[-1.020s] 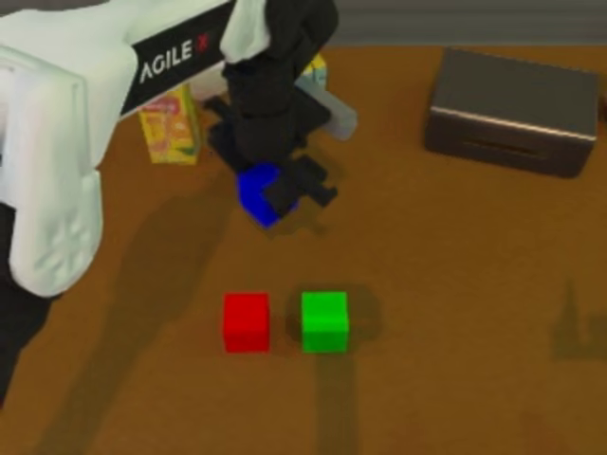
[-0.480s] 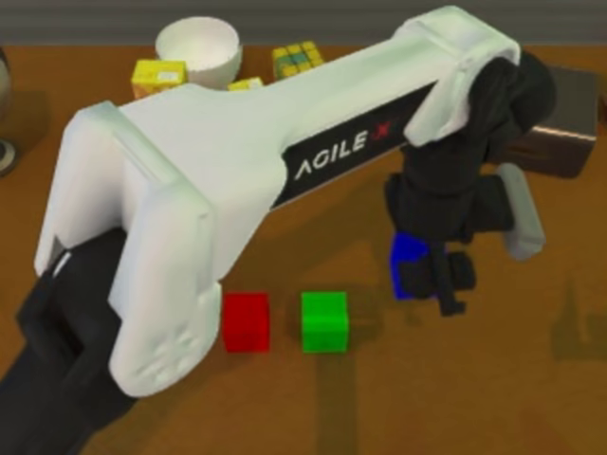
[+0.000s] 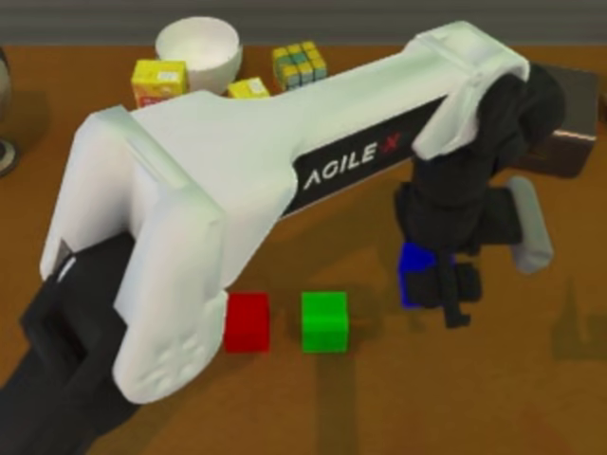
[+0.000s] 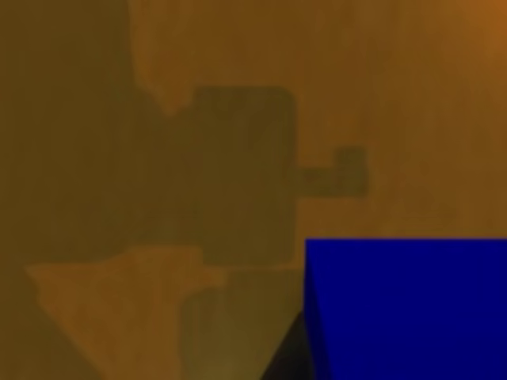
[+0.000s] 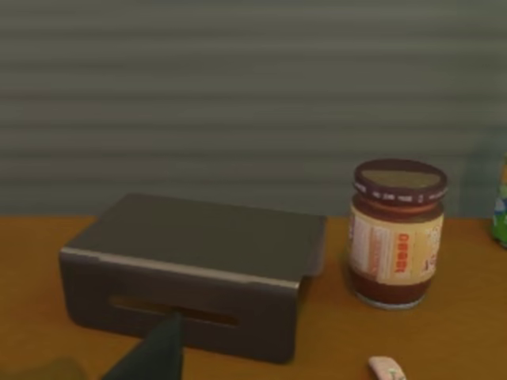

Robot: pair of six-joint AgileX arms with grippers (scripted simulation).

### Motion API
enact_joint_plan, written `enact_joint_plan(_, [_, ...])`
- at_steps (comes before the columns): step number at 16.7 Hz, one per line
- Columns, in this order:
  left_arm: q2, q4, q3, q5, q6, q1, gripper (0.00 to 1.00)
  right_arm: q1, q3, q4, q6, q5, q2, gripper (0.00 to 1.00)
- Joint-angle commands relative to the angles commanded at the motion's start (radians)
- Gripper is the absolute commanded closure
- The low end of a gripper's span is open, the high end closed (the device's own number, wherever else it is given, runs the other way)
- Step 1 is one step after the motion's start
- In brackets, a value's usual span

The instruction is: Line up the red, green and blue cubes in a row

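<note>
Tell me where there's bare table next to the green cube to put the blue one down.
Bare table lies right of the green cube, under the left gripper carrying the blue cube, and runs on to the right edge. Left of the green cube is only a narrow gap, then the red cube. The far edge is crowded: bowl, puzzle cube, yellow boxes.

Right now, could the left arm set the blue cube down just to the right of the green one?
Probably yes. The left tool holds the blue cube just right of the green cube, slightly farther back. The table beside the green cube is bare, so nothing seems to block that spot.
</note>
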Motion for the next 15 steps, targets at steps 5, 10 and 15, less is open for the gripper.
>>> enact_joint_plan(5, [0.021,0.173,-0.151,0.001,0.000,-0.001,1.00,0.000,0.000,0.000,0.000,0.000,0.000,0.00])
enact_joint_plan(10, [0.027,0.212,-0.188,0.001,0.000,-0.001,1.00,0.000,0.000,0.000,0.000,0.000,0.000,0.00])
enact_joint_plan(15, [0.027,0.212,-0.188,0.001,0.000,-0.001,0.70,0.000,0.000,0.000,0.000,0.000,0.000,0.00])
